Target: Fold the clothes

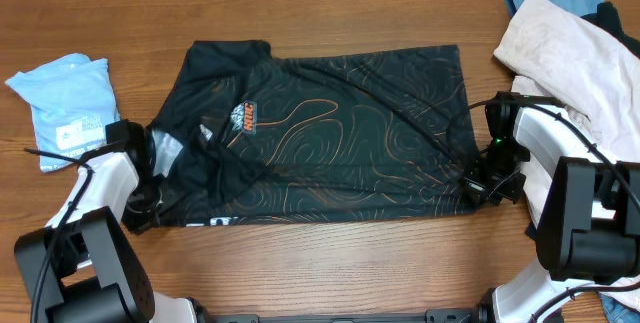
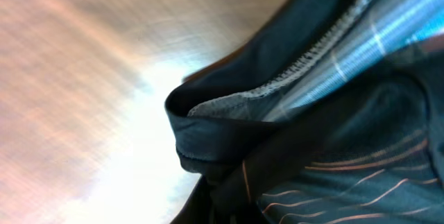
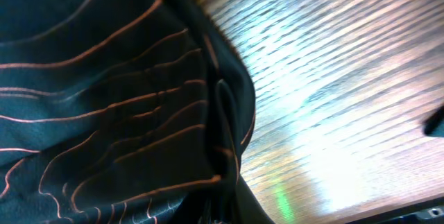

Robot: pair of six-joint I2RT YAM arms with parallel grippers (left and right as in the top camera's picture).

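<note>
A black shirt with thin orange contour lines (image 1: 320, 133) lies spread across the middle of the table. My left gripper (image 1: 145, 201) is shut on the black shirt's near left corner; the left wrist view shows the bunched hem and grey inner lining (image 2: 277, 134) right at the jaws. My right gripper (image 1: 478, 185) is shut on the shirt's near right corner; the right wrist view shows the gathered dark fabric (image 3: 139, 113) running into the jaws. The fingers themselves are partly hidden by cloth in both wrist views.
A folded light blue garment (image 1: 68, 103) lies at the left. A pile of white and blue clothes (image 1: 570, 43) sits at the back right, beside the right arm. The wooden table (image 1: 330, 253) shows in front of the shirt.
</note>
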